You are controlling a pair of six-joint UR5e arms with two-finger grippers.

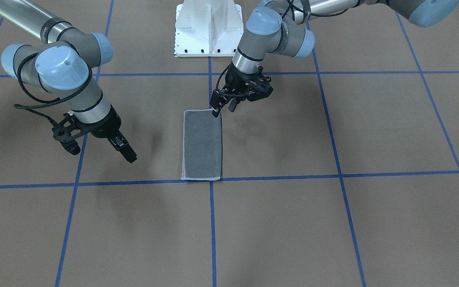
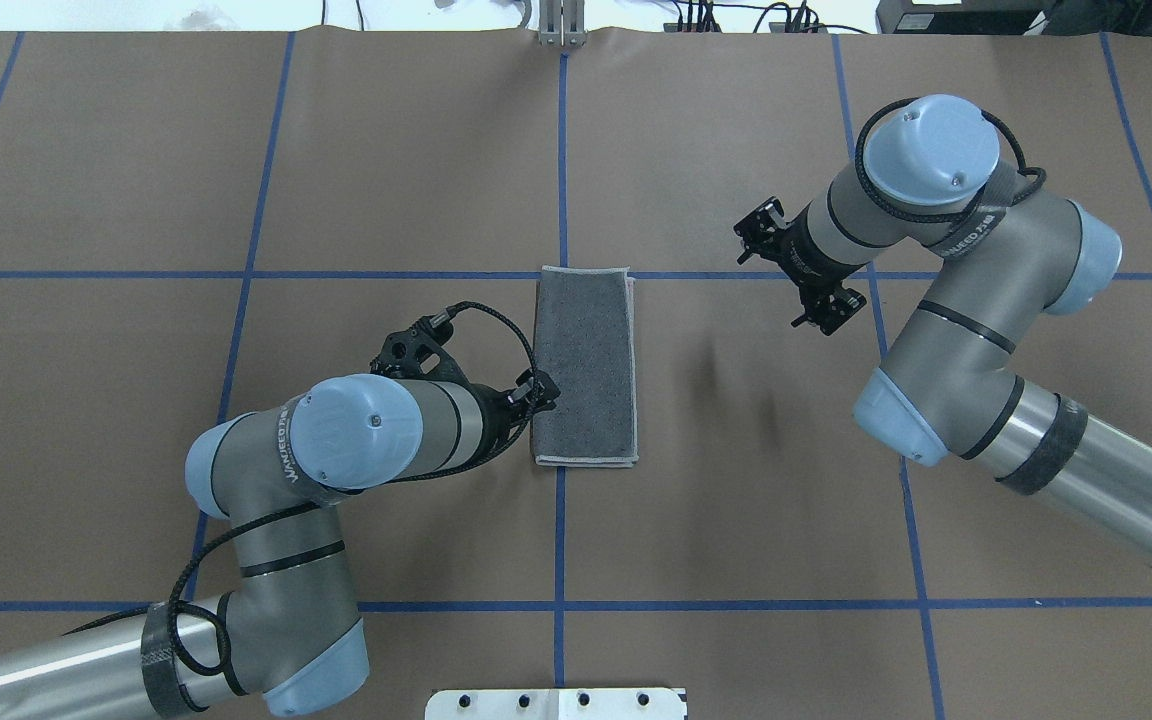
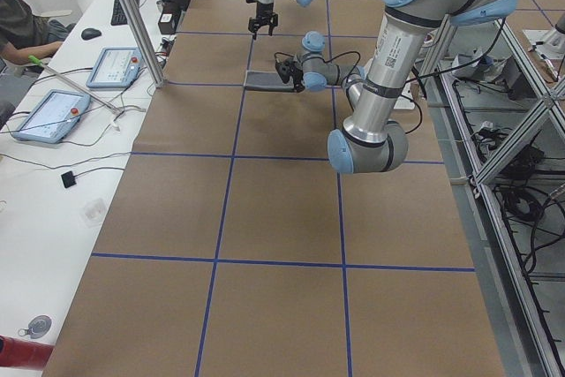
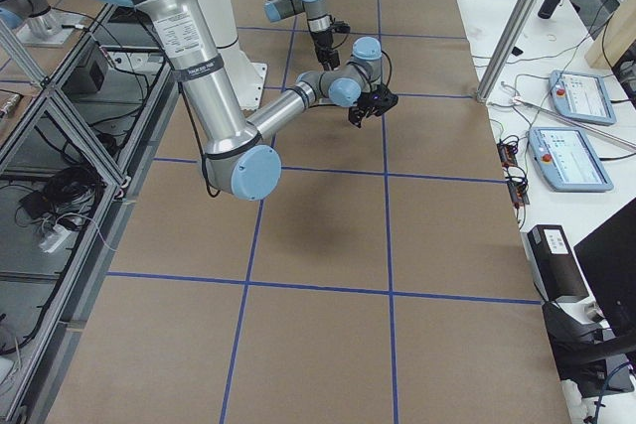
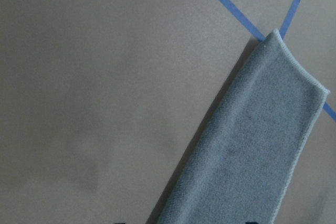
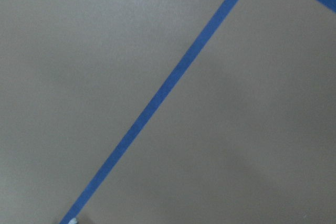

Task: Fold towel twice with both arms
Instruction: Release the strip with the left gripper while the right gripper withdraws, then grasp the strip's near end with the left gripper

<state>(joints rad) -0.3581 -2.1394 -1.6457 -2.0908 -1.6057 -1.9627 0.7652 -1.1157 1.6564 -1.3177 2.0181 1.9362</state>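
The towel (image 1: 202, 145) lies flat in the middle of the table as a narrow rectangle, grey face up, with a light hem. In the overhead view the towel (image 2: 584, 365) shows its doubled hem along its right side. My left gripper (image 1: 219, 112) hangs at the towel's corner nearest the robot, on its folded side. In the left wrist view two dark fingertips show apart at the bottom edge, so it is open, with the towel (image 5: 252, 150) stretching away ahead. My right gripper (image 1: 130, 156) hovers well clear of the towel, wide open.
Brown paper with a blue tape grid (image 1: 212, 231) covers the table. The white pedestal base (image 1: 207, 28) stands behind the towel. Beyond the far edge are a metal post (image 3: 132, 15), a side table with tablets (image 3: 44, 116) and a seated person (image 3: 18, 15).
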